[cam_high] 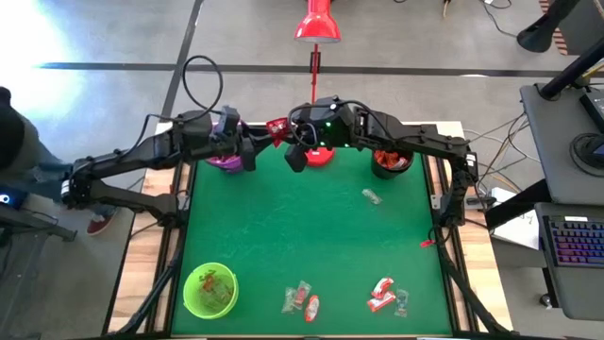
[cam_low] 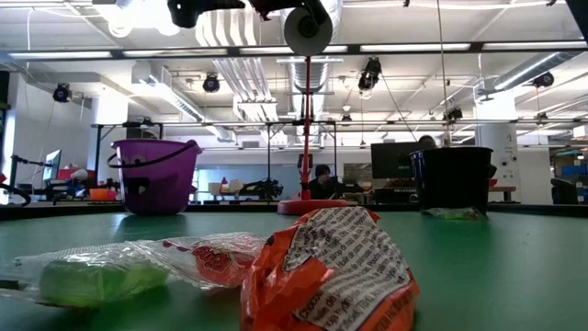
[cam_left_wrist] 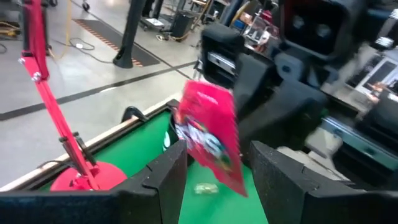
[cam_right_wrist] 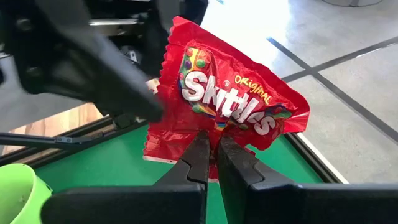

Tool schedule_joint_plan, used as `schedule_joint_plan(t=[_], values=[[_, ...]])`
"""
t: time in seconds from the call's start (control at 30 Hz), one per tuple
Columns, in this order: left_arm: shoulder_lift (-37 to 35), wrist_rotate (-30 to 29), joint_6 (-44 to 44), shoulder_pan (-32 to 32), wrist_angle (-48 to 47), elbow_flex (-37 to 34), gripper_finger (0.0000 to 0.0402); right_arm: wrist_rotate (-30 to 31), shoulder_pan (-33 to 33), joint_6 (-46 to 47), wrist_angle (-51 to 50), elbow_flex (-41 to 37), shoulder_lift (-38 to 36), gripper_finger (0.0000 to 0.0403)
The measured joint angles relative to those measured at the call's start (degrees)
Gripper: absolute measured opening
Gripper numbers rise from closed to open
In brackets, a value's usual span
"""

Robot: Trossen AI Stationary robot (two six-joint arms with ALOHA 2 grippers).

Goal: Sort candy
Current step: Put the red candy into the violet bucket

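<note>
Meeting above the far edge of the green table [cam_high: 283, 236] in the high view: left gripper [cam_high: 257, 142] and right gripper [cam_high: 288, 130], a red Skittles packet [cam_high: 276, 127] between them. Beneath the arms, purple bucket [cam_high: 225, 161] to the left, red lamp base [cam_high: 319, 156] at centre, dark cup [cam_high: 391, 162] to the right. Green cup [cam_high: 209, 289] at the near-left corner with sweets inside; loose candy near the front edge in two clusters [cam_high: 300, 300] and [cam_high: 385, 296], plus one clear wrapper [cam_high: 372, 196] farther back.

Low view: orange-red wrapped candy [cam_low: 331, 271] close up, a green sweet in clear wrap [cam_low: 87, 274] beside it; purple bucket [cam_low: 152, 175] and dark cup [cam_low: 457, 177] standing far back.

Left wrist view: left fingers [cam_left_wrist: 165, 177] parted wide, packet [cam_left_wrist: 208, 134] hanging in the gap, touching neither finger for certain; gripped from beyond by the other arm.

Right wrist view: right fingers [cam_right_wrist: 196, 158] pressed almost together on the packet's [cam_right_wrist: 227, 102] lower edge, pinching it; "Skittles Original" legible across its face.
</note>
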Motion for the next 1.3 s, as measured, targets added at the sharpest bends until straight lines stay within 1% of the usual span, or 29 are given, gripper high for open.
schedule_joint_plan(t=[0.27, 0.47, 0.6, 0.8, 0.87, 1.0, 1.3], values=[[2.73, 0.11, 2.62, 3.27, 2.13, 0.14, 0.0153, 0.2, 0.1, 0.02, -0.19, 0.0, 0.0, 0.0012], [5.01, 4.56, 2.91, 5.28, 2.8, 0.25, 0.0146, 0.44, 0.15, 0.04, -0.92, -0.09, 0.0, 0.0012], [5.4, 6.0, 5.78, 5.73, 3.57, 0.25, 0.0112, 0.5, 0.15, 0.07, -1.17, -0.09, 0.0, 0.0012], [4.7, 6.42, 10.23, 5.65, 3.47, 0.25, 0.0023, 0.19, 0.15, 0.2, -1.01, -0.09, 0.0, 0.0012], [4.56, 6.43, 11.75, 5.65, 3.47, 0.25, 0.0009, 0.14, 0.2, 0.2, -1.03, -0.09, 0.0, 0.0013], [4.88, 6.38, 13.62, 5.65, 3.48, 0.25, 0.0012, 0.15, 0.2, 0.2, -1.31, -0.09, 0.0, 0.0013], [5.67, 6.03, 15.61, 5.69, 3.52, 0.23, 0.0003, -0.05, -0.33, 0.59, -2.63, -0.09, 0.16, 0.0013]])
